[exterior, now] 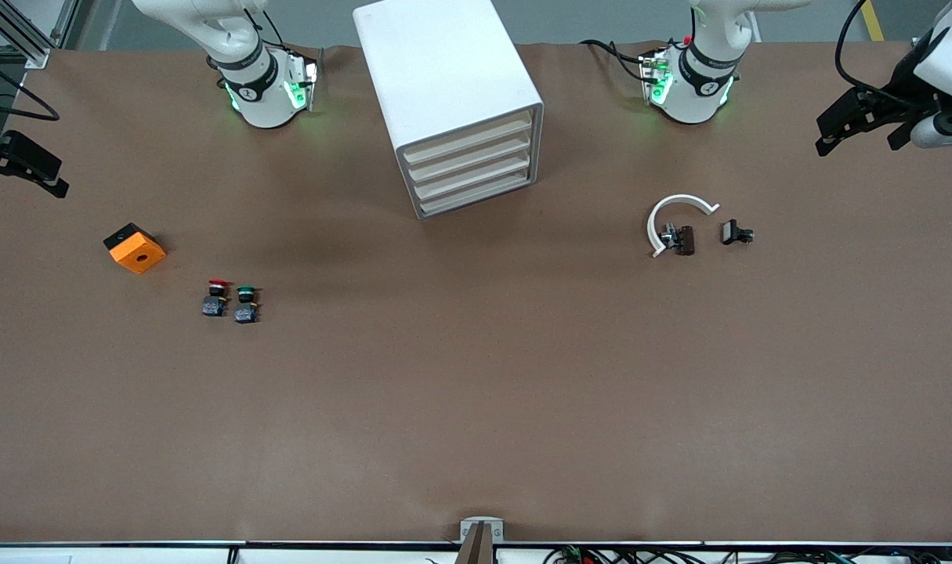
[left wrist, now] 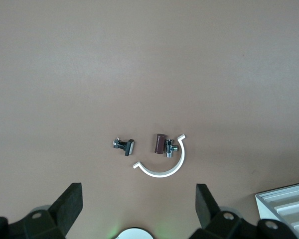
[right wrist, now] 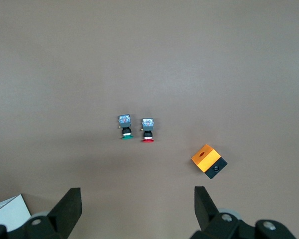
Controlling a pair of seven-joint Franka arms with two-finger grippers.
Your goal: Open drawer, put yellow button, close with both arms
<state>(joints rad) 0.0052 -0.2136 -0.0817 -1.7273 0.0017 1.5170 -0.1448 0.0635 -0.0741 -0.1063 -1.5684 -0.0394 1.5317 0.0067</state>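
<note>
Front view: cabinet drawers shut; both arms wait at table ends.

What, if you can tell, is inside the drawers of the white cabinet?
Nothing can be seen inside: all four drawers of the cabinet are pushed in, showing only their cream fronts, which hide any contents. No yellow-capped button shows on the table either.
</note>
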